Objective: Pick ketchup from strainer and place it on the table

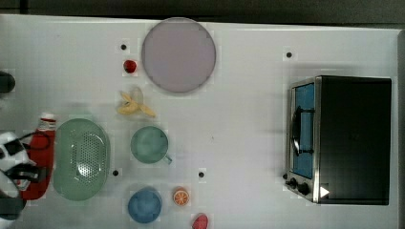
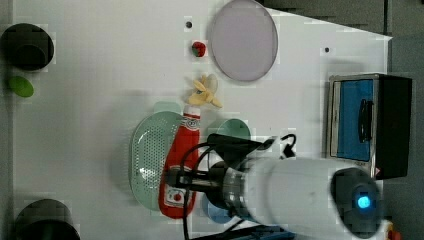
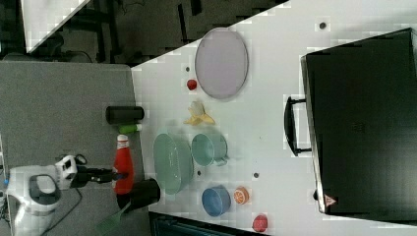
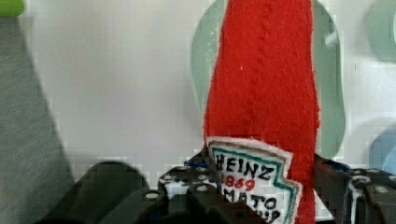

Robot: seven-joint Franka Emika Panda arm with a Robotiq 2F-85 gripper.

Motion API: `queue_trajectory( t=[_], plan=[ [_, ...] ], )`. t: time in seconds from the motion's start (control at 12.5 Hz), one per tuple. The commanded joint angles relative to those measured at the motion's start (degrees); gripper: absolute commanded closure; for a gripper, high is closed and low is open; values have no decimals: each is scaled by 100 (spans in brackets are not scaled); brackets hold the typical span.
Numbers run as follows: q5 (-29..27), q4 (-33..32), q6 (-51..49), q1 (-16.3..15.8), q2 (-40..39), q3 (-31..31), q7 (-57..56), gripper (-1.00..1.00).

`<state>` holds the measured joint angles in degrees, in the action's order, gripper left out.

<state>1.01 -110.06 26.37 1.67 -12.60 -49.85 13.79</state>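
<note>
The ketchup [image 1: 42,152], a red soft bottle with a white cap and a white label, hangs lengthwise in my gripper [image 1: 32,174], which is shut on its lower body near the label. In the top view it lies just past the left rim of the pale green strainer [image 1: 81,159]. In the left view the ketchup [image 2: 180,155] overlaps the strainer's [image 2: 147,155] right rim. The wrist view has the ketchup [image 4: 261,93] between my fingers [image 4: 327,177], with the strainer [image 4: 329,93] behind it. The strainer stands on the white table [image 1: 239,119].
In the top view a green mug [image 1: 149,144], a blue cup [image 1: 144,205], an orange slice [image 1: 181,196] and a banana [image 1: 133,105] lie right of the strainer. A strawberry [image 1: 130,66] and a purple plate [image 1: 178,55] are further up. A toaster oven [image 1: 344,138] stands at the right.
</note>
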Motion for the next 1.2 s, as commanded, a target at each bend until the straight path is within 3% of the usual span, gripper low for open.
queue_trajectory(
  t=[0.08,0.56,1.2],
  plan=[
    [-115,534,-950,477,79,150,-920,-21],
    [-48,961,-1297,1336,438,794,-1379,-21],
    [-47,629,-1282,1930,579,2122,-1992,-21]
  ],
)
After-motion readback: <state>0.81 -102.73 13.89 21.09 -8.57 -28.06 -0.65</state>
